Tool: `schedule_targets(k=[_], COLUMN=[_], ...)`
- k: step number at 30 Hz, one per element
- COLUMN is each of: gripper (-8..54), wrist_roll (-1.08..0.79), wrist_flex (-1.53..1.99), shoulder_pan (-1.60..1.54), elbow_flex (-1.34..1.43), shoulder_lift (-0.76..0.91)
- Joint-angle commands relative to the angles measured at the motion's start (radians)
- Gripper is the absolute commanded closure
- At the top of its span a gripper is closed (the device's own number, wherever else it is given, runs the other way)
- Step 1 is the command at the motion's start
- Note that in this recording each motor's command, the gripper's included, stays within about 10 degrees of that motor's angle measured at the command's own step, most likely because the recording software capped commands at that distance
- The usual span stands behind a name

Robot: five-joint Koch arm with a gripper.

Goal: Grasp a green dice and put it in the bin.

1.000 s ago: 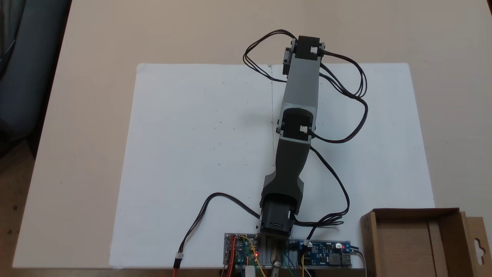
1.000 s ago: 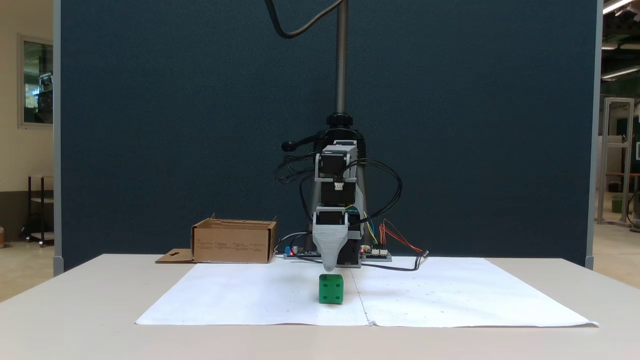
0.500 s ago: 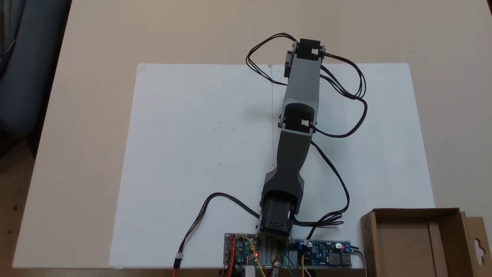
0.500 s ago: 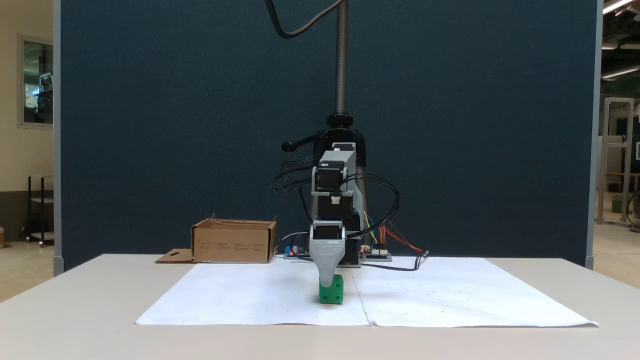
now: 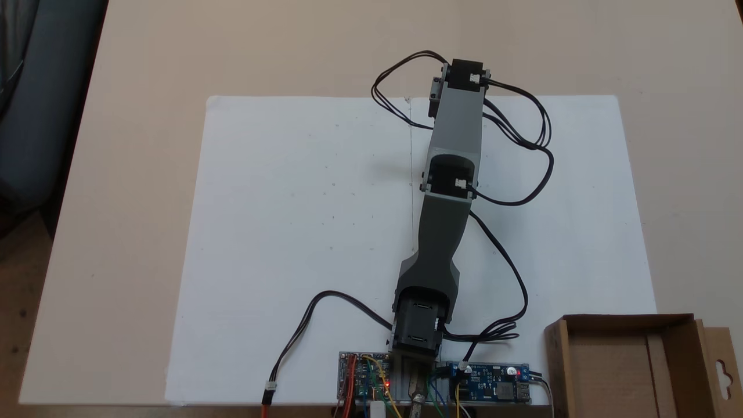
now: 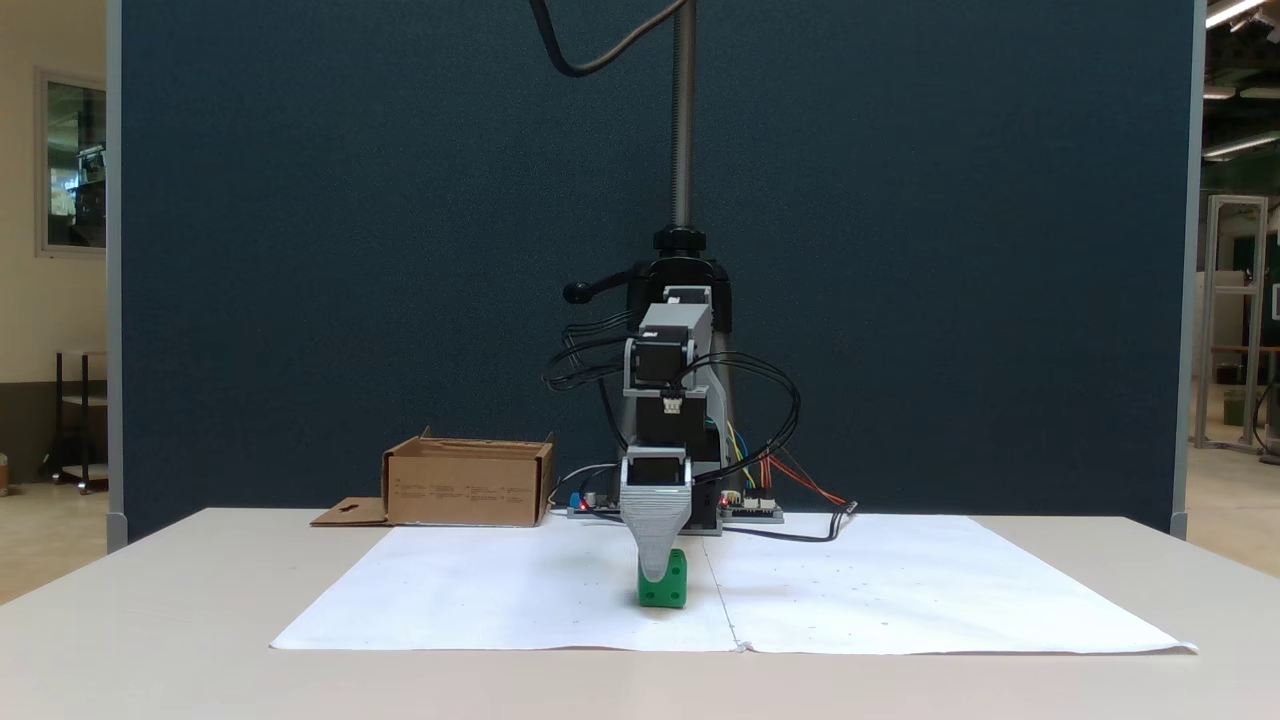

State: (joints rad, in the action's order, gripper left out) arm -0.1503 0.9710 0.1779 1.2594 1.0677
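A grip closing off-centre could squirt the dice (image 6: pixel 663 589) sideways, away from the bin (image 6: pixel 468 485) at the desk's (image 6: pixel 200 610) back edge. The dice sits mid-desk on the paper (image 6: pixel 900 590), directly under the gripper (image 6: pixel 655 574), whose tip overlaps its top. I cannot tell the jaw opening.

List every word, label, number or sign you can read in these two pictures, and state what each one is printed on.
No text can be read.
Cardboard box: rows of small dark print on its front wall, too small and blurred to read.
Circuit boards at the arm's base: any markings are too small to read.
Green dice: recessed pips, partly hidden by the hand; no count can be made.
White paper: faint specks and a line, no writing.
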Motion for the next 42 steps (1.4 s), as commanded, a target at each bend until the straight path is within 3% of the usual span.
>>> schedule_targets(k=[1, 42], gripper=[-2.0, 0.2], wrist_roll=[-0.071, -0.037], wrist_flex=[-0.026, -0.167], shoulder_pan=[0.011, 0.035], elbow_flex=[-0.054, -0.054], shoulder_lift=[0.011, -0.048])
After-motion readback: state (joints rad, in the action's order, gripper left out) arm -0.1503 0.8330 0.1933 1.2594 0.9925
